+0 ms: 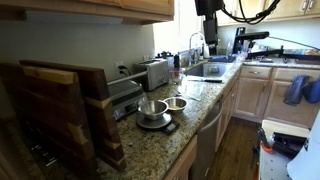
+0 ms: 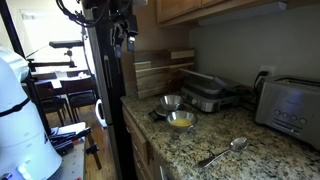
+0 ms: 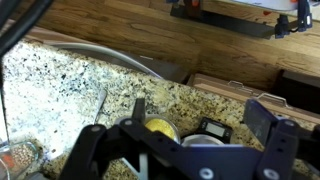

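Arm pose: the Panda arm [image 2: 108, 15] drops in from the top of frame in both exterior views. Its wrist points roughly downward. The gripper [image 2: 123, 40] hangs high over the outer edge of the granite counter [image 2: 250, 165], well above everything on it. The fingers [image 3: 276, 140] are spread wide with nothing between them (in the wrist view both dark fingers sit at the bottom, with counter showing in the gap).

Nearest things: a small bowl with yellow contents [image 2: 181, 120] stands on the counter just beside a steel bowl [image 2: 170, 101]. In an exterior view the steel bowl rests on a flat dark scale [image 1: 155, 123].

Hidden or unclear: the arm's base and upper links are cut off. The gripper body covers the lower part of both bowls in the wrist view. I cannot tell what the yellow contents are.

Edges and room: the bowls sit near the counter's front edge, with wood floor [image 3: 200, 50] beyond it. A contact grill [image 2: 205, 95] stands behind them, and cutting boards [image 2: 160, 68] lean at the wall beside it. A spoon [image 2: 225, 150] lies apart, toward the toaster [image 2: 290, 110]. There is bare granite between the spoon and the bowls.
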`<control>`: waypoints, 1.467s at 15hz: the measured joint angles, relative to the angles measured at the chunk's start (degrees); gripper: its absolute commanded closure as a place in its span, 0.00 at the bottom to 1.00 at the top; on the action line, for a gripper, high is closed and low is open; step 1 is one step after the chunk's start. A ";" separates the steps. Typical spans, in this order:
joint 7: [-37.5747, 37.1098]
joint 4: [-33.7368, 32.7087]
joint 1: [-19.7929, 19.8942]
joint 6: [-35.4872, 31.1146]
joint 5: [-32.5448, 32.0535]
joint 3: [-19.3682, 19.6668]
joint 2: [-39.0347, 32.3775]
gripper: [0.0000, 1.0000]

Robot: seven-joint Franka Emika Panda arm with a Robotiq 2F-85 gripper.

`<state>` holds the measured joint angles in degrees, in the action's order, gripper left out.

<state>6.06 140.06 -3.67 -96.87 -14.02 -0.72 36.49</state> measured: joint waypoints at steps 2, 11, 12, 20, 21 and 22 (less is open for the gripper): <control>0.78 1.14 0.73 -2.80 -1.21 1.71 -1.76 0.00; 0.97 1.83 5.85 -8.73 -4.57 4.07 -10.98 0.00; 0.97 1.70 5.87 -8.73 -4.58 4.07 -11.17 0.00; 2.39 1.62 6.14 -9.04 -4.56 4.74 -11.48 0.00; 3.26 1.62 6.44 -9.70 -4.57 5.52 -11.52 0.00; 4.73 1.62 6.88 -10.92 -4.60 6.58 -11.58 0.00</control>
<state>10.79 141.68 3.21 -107.79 -18.62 5.86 24.90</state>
